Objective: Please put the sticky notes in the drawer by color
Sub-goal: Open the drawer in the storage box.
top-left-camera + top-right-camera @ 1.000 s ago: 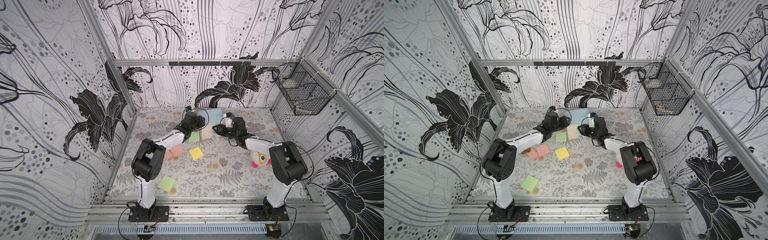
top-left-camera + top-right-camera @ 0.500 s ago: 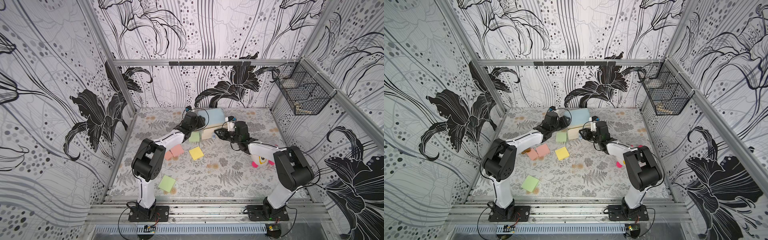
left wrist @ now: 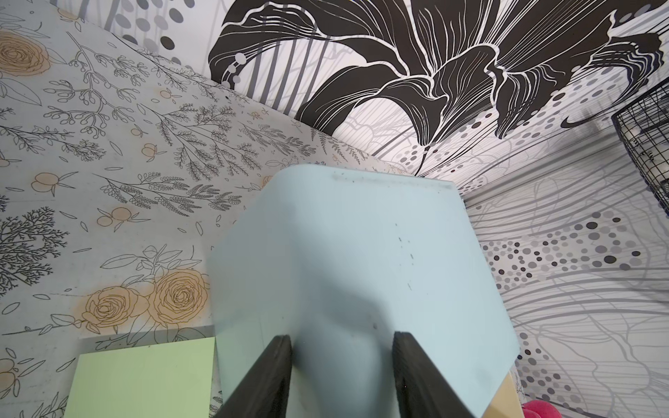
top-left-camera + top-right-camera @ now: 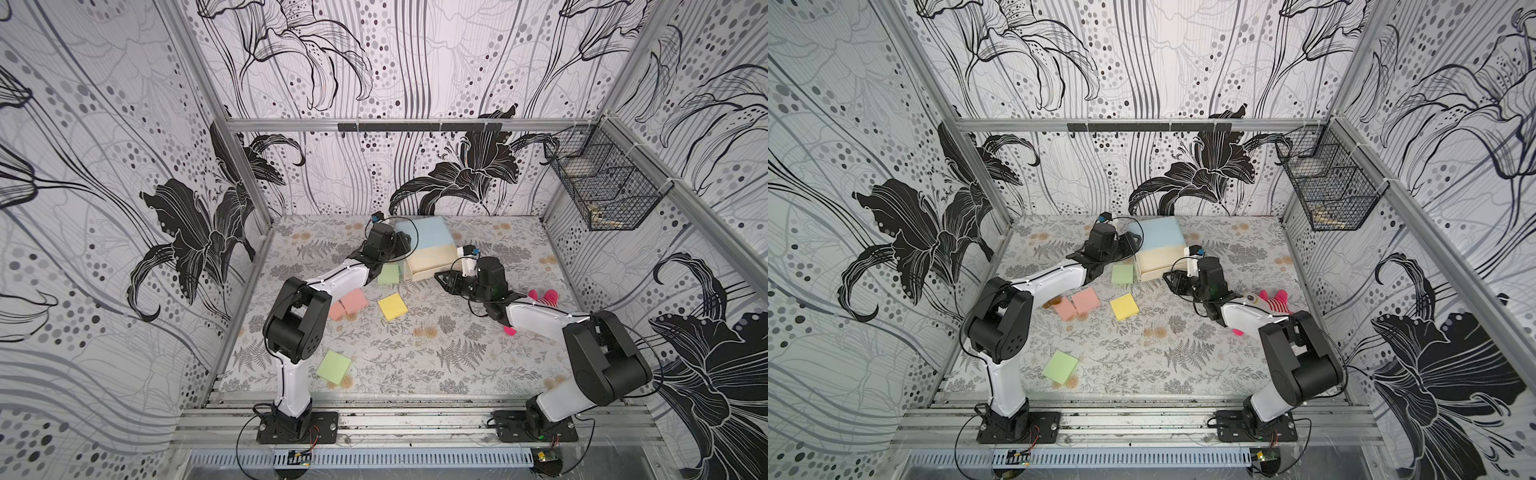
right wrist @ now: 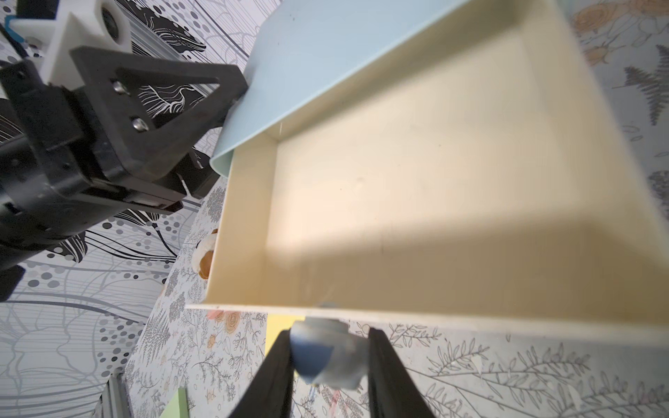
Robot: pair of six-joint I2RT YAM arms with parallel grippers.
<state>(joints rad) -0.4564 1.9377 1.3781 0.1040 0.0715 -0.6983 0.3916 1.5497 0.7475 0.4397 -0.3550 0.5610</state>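
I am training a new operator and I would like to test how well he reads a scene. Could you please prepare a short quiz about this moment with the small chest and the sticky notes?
1. True or false: a sticky note already lies inside the open drawer.
2. What does the right pincer hold? A) a yellow pad B) the drawer's blue knob C) nothing
3. How many sticky notes lie on the table in a top view, and in which colours?

Key
1. False: the drawer is empty.
2. B
3. Five: two green pads, two pink pads, one yellow pad.
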